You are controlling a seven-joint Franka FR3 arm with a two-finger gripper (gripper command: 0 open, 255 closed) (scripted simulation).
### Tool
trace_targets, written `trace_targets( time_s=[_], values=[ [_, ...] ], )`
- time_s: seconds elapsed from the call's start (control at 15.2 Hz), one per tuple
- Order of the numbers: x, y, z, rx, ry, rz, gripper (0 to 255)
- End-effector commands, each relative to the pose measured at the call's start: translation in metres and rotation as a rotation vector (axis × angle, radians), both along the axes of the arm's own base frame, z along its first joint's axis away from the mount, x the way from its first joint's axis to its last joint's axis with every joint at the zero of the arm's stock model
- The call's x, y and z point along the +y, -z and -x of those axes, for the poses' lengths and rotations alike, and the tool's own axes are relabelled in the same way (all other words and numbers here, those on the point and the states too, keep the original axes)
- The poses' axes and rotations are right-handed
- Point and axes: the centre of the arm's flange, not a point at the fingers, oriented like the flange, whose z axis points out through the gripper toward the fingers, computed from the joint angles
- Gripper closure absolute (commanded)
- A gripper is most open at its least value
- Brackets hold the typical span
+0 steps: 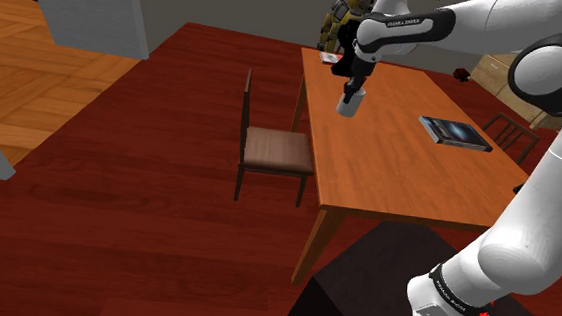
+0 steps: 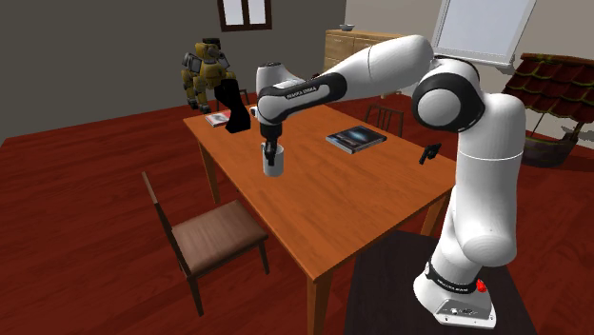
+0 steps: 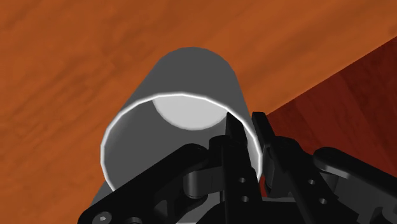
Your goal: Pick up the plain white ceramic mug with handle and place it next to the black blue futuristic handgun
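A plain grey-white mug [image 2: 274,164] hangs from my gripper [image 2: 272,150], which is shut on its rim, one finger inside and one outside. In the wrist view the fingertips [image 3: 234,127] clasp the mug's wall [image 3: 191,83], with the gripper [image 3: 247,122] at the rim and the wooden table [image 3: 76,70] below; no handle shows. In the shoulder view the mug [image 1: 349,105] sits near the table's left long edge, under the gripper [image 1: 354,90]. I cannot tell whether its base touches the top. A small black handgun [image 2: 429,152] lies near the table's edge at the second exterior view's right, well apart from the mug.
A dark book [image 2: 356,139] lies between mug and handgun. At the table's far end stand a tall black object [image 2: 235,109], a small flat item [image 2: 218,119] and a yellow robot figure [image 2: 207,71]. A wooden chair [image 2: 214,233] stands by the table's long side.
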Motion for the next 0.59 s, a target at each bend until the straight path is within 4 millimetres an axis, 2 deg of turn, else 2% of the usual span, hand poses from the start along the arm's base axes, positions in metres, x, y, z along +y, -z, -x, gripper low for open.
trace_targets(
  time_s=[0.0,0.53],
  values=[
    [0.0,-0.011,0.0,0.0,0.0,0.0,255],
    [0.0,-0.053,0.0,0.0,0.0,0.0,255]
  ],
)
